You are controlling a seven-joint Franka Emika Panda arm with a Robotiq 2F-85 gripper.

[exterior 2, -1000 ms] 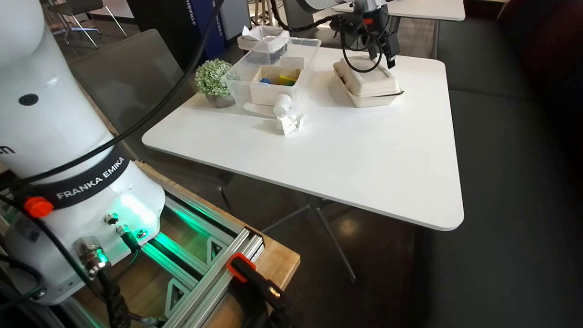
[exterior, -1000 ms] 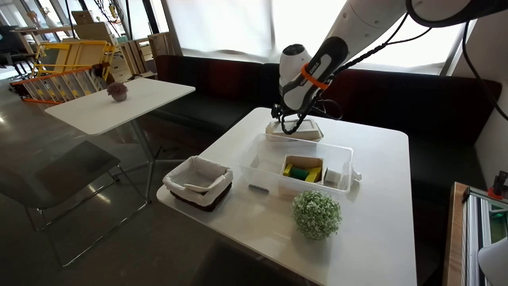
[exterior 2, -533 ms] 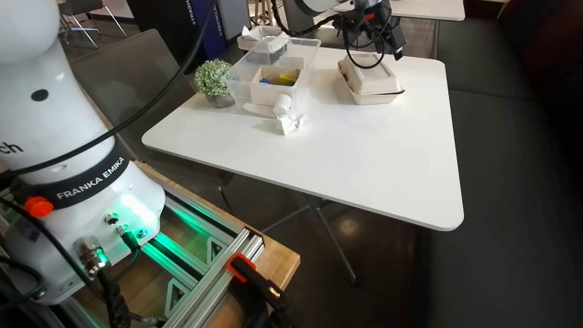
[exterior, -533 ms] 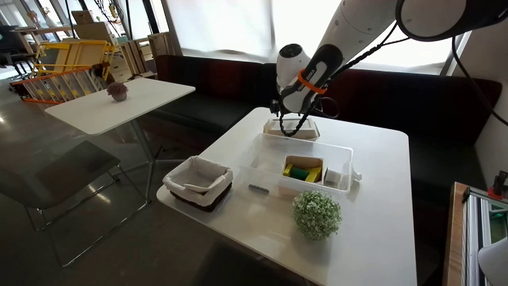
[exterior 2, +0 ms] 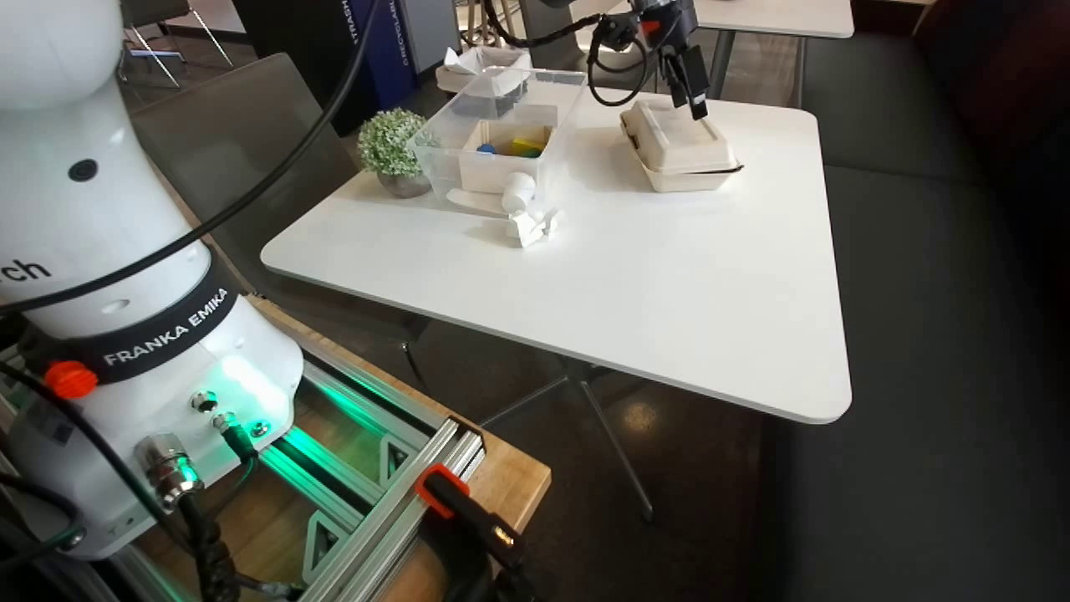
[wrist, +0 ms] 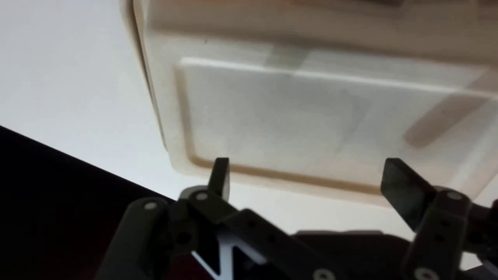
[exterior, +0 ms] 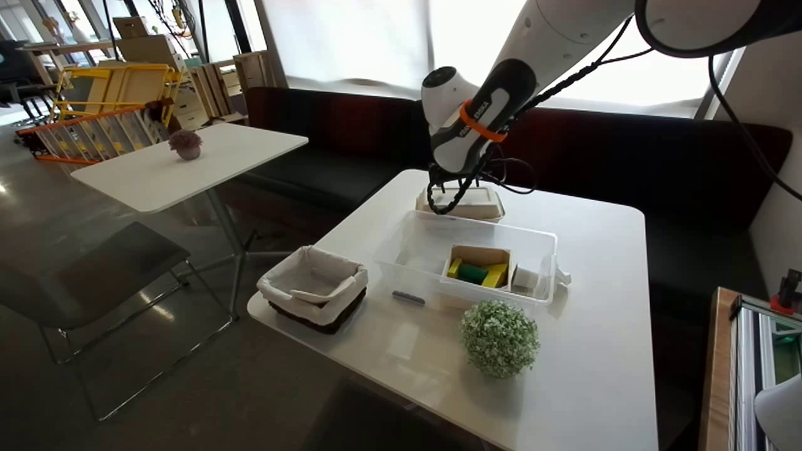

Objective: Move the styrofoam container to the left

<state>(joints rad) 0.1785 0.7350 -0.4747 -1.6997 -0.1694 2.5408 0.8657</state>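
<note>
The off-white styrofoam container (exterior: 481,203) is a lidded clamshell box with its lid down, at the far part of the white table. It also shows in an exterior view (exterior 2: 681,150) and fills much of the wrist view (wrist: 288,116). My gripper (wrist: 306,165) is open, its two fingers wide apart with nothing between them. In the wrist view the fingertips lie over one long edge of the lid. In both exterior views the gripper (exterior: 459,183) (exterior 2: 689,107) hangs at or just above the lid; I cannot tell whether it touches.
A clear plastic bin (exterior: 401,282) with a small box of coloured blocks (exterior: 479,254) stands beside the container. A cloth-lined basket (exterior: 313,282), a dark grey bar (exterior: 408,297), a green plant (exterior: 500,338) and crumpled white paper (exterior 2: 531,226) are also on the table (exterior 2: 669,276).
The container shifted slightly left in an exterior view between the earlier frames, then stayed put. Since half a second ago my gripper has moved only slightly and turned a little.
</note>
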